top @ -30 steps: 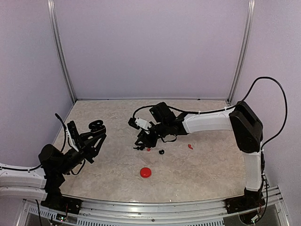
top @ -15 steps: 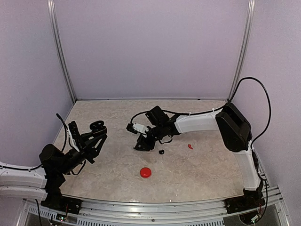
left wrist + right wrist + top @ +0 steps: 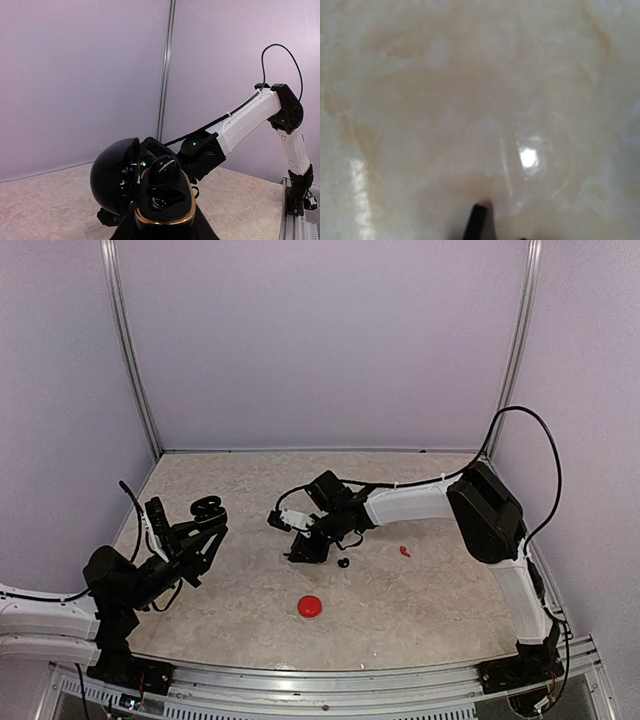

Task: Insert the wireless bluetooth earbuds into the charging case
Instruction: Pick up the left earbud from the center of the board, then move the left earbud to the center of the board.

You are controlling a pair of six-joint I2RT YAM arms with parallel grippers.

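Pickup is underway: right pincer is hovering low on the tabletop, and I cannot tell its grip. Black earbud is lying just beside it, red earbud farther off. Left pincer is holding the open charging case aloft. Next is calling for a clean pinch, then a carry across

Count from above. Cases: two. I log one black case and one red case. Loose earbuds: two, one black earbud and one red earbud at its 3 o'clock.
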